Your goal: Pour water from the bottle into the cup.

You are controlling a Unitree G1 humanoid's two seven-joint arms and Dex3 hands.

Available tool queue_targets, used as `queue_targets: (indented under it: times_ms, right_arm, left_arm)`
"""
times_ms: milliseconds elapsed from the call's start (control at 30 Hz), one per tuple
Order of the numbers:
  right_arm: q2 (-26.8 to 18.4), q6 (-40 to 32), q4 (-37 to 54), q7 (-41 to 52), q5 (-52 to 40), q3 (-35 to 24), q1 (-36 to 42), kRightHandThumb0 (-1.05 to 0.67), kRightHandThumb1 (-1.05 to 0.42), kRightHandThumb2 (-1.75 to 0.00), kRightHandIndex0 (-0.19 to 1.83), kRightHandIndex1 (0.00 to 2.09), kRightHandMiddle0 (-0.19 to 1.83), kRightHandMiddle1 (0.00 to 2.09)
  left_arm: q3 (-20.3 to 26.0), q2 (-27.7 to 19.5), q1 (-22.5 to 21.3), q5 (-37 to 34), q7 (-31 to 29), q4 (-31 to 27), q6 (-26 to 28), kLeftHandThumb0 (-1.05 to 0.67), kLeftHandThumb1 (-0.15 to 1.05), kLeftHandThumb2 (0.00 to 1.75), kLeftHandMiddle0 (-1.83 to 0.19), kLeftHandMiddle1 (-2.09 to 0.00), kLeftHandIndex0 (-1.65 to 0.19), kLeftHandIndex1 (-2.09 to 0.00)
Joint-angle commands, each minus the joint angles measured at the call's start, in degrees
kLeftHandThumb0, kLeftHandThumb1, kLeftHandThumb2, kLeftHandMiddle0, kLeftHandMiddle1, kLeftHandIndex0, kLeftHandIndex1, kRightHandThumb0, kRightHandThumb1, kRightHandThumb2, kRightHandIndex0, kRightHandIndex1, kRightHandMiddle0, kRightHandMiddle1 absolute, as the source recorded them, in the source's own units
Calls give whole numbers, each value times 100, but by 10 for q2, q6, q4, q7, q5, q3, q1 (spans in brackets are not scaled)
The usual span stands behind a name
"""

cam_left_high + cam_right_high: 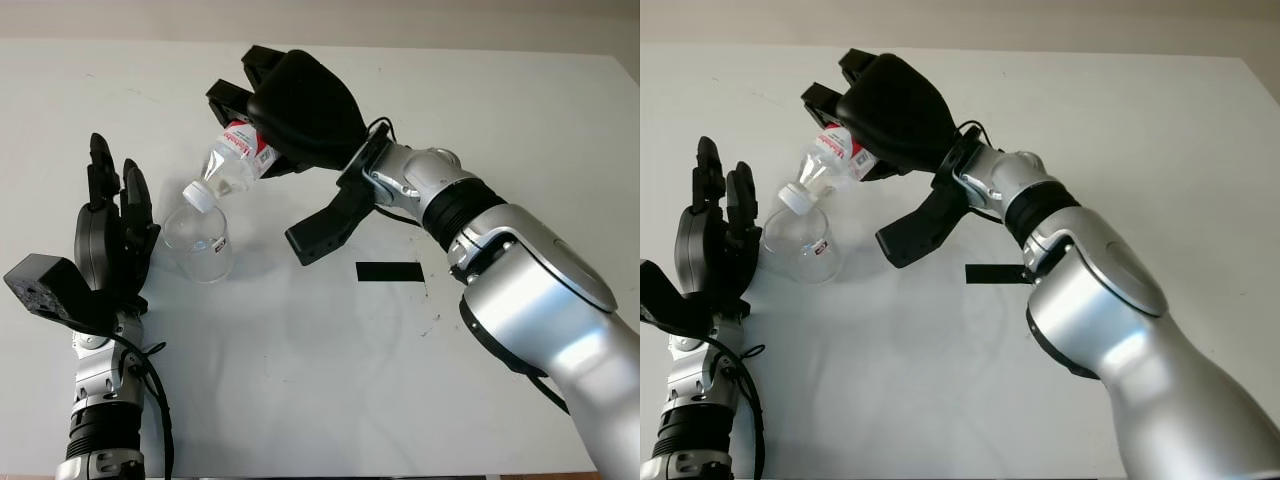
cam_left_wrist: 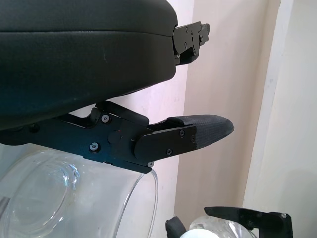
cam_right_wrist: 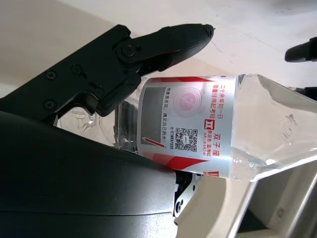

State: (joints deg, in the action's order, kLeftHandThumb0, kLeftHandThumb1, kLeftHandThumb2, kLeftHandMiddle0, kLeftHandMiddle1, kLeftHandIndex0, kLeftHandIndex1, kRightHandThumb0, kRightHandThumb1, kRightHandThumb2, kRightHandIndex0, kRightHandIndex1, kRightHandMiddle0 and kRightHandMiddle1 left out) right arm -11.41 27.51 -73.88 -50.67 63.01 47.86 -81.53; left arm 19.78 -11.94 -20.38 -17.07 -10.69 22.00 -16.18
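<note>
The bottle point(image 1: 235, 160), clamped in the right hand point(image 1: 300, 105), tilts neck-down over the cup point(image 1: 198, 243) near the table's point(image 1: 520, 120) left edge. The left hand point(image 1: 105, 245), open, stands just beside the cup, perhaps touching it. Tip slowly, keeping the mouth above the rim.

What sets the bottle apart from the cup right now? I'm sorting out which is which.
The bottle is tilted, neck down, in the right hand; the cup stands upright on the table by the left hand. The bottle carries a red and white label and a white cap; the cup is mostly plain. Both are clear.
</note>
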Motion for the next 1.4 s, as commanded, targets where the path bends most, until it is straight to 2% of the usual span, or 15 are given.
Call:
queue_targets:
  times_ms: [0,67,100,200,233,433,567,733,1033,1133,1200,1267,1367]
  right_arm:
    - [-6,-7,2,-28,13,12,-26,-53,-105,-33,128,209,82,209]
    - [-4,-18,1,-49,28,25,-31,-53,-105,-30,129,209,81,209]
    - [-3,-21,0,-55,32,28,-32,-53,-105,-24,128,209,68,209]
    - [-1,-23,-2,-67,39,37,-36,-52,-105,-24,128,209,60,209]
    - [0,-28,-2,-73,46,43,-38,-52,-104,-19,123,209,52,196]
    - [1,-48,-5,-115,72,70,-47,-55,-105,-22,123,209,60,209]
    - [2,-62,-6,-137,91,89,-53,-56,-105,-17,123,209,59,209]
    - [8,-79,-3,-146,99,100,-54,-58,-105,-30,124,209,77,209]
    - [10,-77,-4,-158,93,99,-55,-56,-105,-29,125,209,78,209]
    - [11,-62,-5,-156,73,83,-49,-56,-105,-27,123,209,74,209]
    - [10,-47,-4,-151,54,70,-46,-57,-105,-19,121,209,64,203]
    - [13,4,-5,-100,-16,15,-30,-54,-105,-16,120,209,68,206]
    - [21,42,-3,22,-133,-76,-6,-49,-105,-37,117,209,77,209]
  left_arm:
    - [-2,8,13,1,0,12,-2,-62,105,56,12,-5,19,-3]
    - [-2,8,12,0,0,13,-3,-61,105,56,11,-5,19,-3]
    - [-3,8,12,1,0,14,-4,-61,105,56,11,-5,19,-3]
    - [-3,7,10,1,-1,16,-7,-61,105,57,12,-5,19,-2]
    - [-2,8,10,1,-1,17,-7,-60,105,57,11,-6,18,-3]
    - [0,9,8,-4,-1,17,-7,-60,105,55,11,-5,19,-3]
    - [-1,9,6,-2,2,18,-7,-60,105,55,11,-5,19,-3]
    - [-1,10,3,-4,0,22,-8,-60,105,55,11,-5,19,-3]
    - [0,8,1,-7,0,24,-6,-61,105,54,12,-5,19,-2]
    - [-1,8,1,-5,0,26,-9,-61,105,54,11,-6,19,-3]
    - [-1,8,1,-5,0,27,-11,-61,105,54,11,-6,18,-3]
    - [-2,7,1,-1,2,27,-11,-61,105,55,10,-6,18,-3]
    - [-1,6,3,-3,-1,27,-11,-62,105,55,11,-5,19,-3]
